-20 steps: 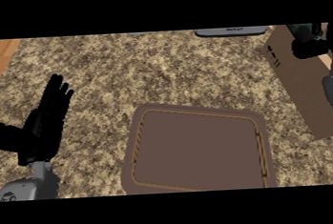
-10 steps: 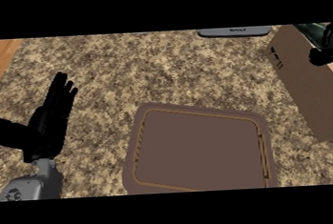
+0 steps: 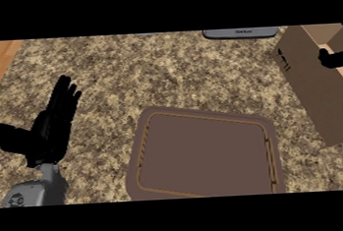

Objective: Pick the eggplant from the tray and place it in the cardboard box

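No eggplant lies on the tray [image 3: 203,157]; right robot hand [image 3: 336,58] over the cardboard box [image 3: 319,87], grip unreadable, left robot hand [image 3: 50,125] resting released; placing step, likely letting go next.

Speckled tan-and-brown table [image 3: 165,73] — a brown tray [image 3: 143,138] with a thin orange line inside its rim, a tan box [image 3: 311,90], a black robot hand [image 3: 48,131].

Tray [image 3: 203,157] centre-front on counter [image 3: 165,73], cardboard box [image 3: 319,87] right, behind it.
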Controlling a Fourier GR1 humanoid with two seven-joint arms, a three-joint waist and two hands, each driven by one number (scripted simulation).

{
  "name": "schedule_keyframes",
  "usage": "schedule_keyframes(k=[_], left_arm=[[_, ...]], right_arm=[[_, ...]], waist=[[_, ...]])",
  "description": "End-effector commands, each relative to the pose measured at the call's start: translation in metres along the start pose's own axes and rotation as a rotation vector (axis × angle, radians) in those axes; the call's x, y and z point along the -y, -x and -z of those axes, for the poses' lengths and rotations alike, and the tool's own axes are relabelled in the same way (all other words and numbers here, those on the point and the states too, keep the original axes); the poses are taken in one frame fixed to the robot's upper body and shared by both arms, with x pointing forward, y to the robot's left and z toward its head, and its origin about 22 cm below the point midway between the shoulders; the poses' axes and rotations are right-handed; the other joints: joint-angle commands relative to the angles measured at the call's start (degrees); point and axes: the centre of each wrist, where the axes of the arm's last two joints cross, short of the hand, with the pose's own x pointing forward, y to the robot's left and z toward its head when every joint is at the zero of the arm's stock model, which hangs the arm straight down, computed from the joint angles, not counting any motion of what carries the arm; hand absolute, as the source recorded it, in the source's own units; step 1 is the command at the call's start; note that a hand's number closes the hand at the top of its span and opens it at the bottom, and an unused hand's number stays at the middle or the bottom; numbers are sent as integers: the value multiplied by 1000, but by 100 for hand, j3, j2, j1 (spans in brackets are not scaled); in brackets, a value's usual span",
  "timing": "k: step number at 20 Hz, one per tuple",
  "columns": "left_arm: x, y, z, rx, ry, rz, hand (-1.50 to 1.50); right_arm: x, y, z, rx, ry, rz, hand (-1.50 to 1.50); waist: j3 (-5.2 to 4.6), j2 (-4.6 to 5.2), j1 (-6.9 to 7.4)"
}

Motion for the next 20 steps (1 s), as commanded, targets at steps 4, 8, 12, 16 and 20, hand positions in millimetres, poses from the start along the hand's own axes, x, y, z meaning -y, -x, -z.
schedule_keyframes(k=[4,8,12,16,20], left_arm=[[-2,3,-10,-30,20,-10,0],[-12,-10,-8,-4,-45,-23,0],[-12,-3,-2,-22,-23,7,0],[-14,0,6,-4,-43,10,0],[-1,7,-1,-25,-24,-4,0]], right_arm=[[5,-12,4,93,299,318,-150],[10,-13,8,70,243,546,-150],[31,-17,15,10,269,856,-150],[23,40,5,11,305,989,-150],[30,78,-4,-5,331,1038,-150]], waist=[[69,45,44],[58,-1,-58],[59,0,-133],[58,25,-171],[53,7,-155]])
